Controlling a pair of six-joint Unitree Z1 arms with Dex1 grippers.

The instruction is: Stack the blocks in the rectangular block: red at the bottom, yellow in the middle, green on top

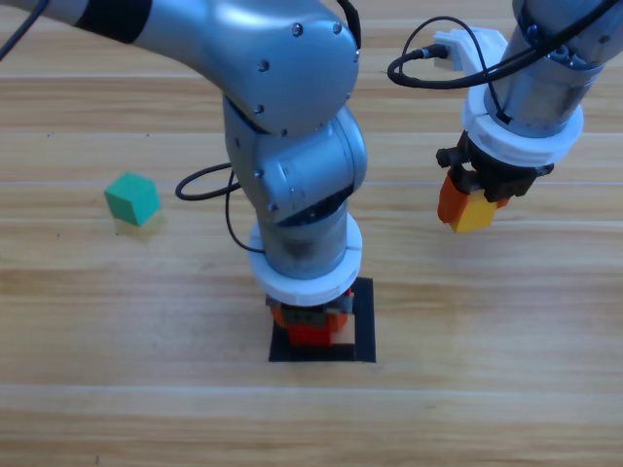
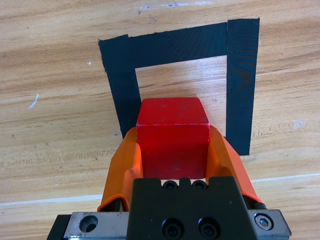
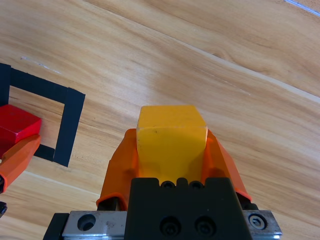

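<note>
The red cube (image 2: 172,137) sits between the orange jaws of my left gripper (image 2: 172,145), which is shut on it over the black tape rectangle (image 2: 242,80). From above, the left gripper (image 1: 310,329) stands inside the rectangular outline (image 1: 364,336) with the red cube (image 1: 311,335) partly hidden under the arm. My right gripper (image 1: 467,206) hovers to the upper right, shut on the yellow cube (image 1: 474,214). In the right wrist view the yellow cube (image 3: 171,140) fills the jaws, with the red cube (image 3: 15,125) farther left. The teal-green cube (image 1: 131,198) lies alone at the left.
Bare wooden table surrounds the tape outline. A black cable (image 1: 200,185) loops off the left arm toward the green cube. The left arm's bulky grey body (image 1: 292,146) covers the centre of the high view.
</note>
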